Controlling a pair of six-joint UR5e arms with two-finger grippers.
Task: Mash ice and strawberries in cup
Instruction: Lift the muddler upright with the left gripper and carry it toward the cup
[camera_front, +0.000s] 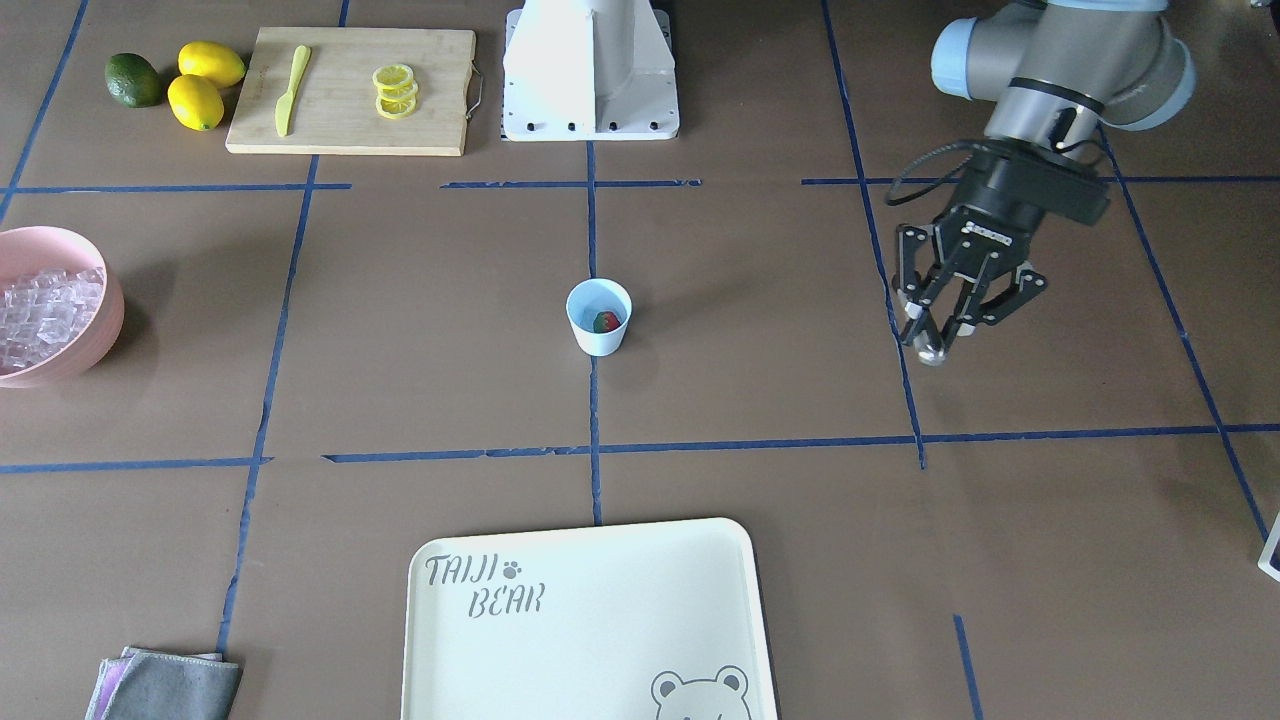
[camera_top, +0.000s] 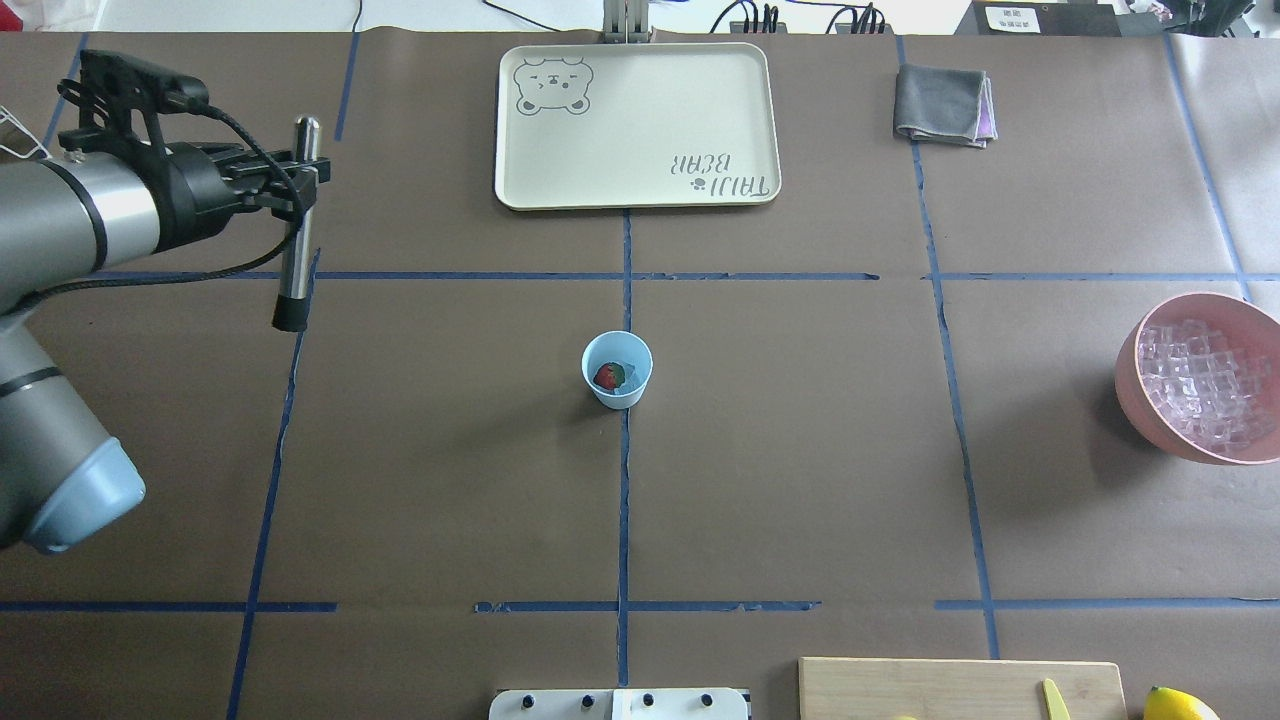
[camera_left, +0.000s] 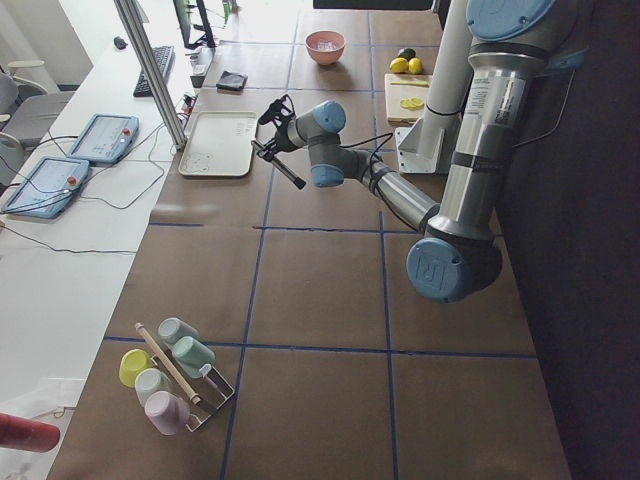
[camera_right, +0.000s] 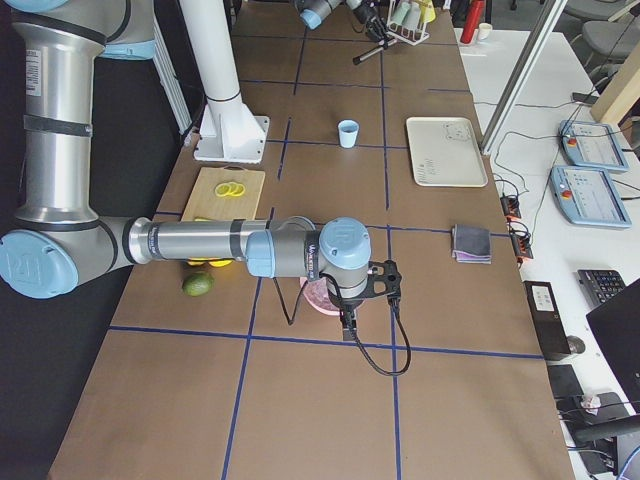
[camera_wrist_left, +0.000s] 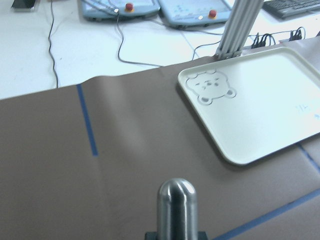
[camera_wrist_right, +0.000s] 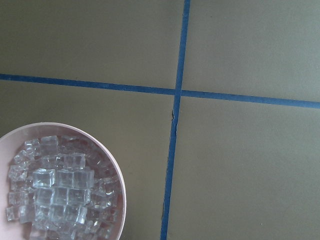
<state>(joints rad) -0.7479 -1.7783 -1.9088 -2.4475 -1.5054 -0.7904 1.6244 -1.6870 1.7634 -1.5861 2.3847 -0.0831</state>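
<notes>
The small white cup (camera_front: 599, 335) (camera_top: 617, 389), light blue inside, stands at the table's middle with the red strawberry (camera_front: 605, 321) (camera_top: 605, 377) in it. My left gripper (camera_front: 935, 340) (camera_top: 300, 185) is shut on a metal masher rod (camera_top: 297, 230) (camera_wrist_left: 176, 205), held above the table well off to the cup's side. The ice (camera_front: 45, 310) (camera_top: 1200, 385) (camera_wrist_right: 60, 190) fills the pink bowl (camera_front: 108, 335) (camera_top: 1130, 395). My right gripper (camera_right: 365, 285) hovers by that bowl; it is open.
A cream tray (camera_front: 600, 620) (camera_top: 640, 120) lies beyond the cup. A grey cloth (camera_top: 942, 103) lies beside it. A cutting board (camera_front: 330, 130) with lemon slices and a yellow knife, lemons (camera_front: 210, 65) and an avocado (camera_front: 133, 80) sit near the robot base (camera_front: 590, 70).
</notes>
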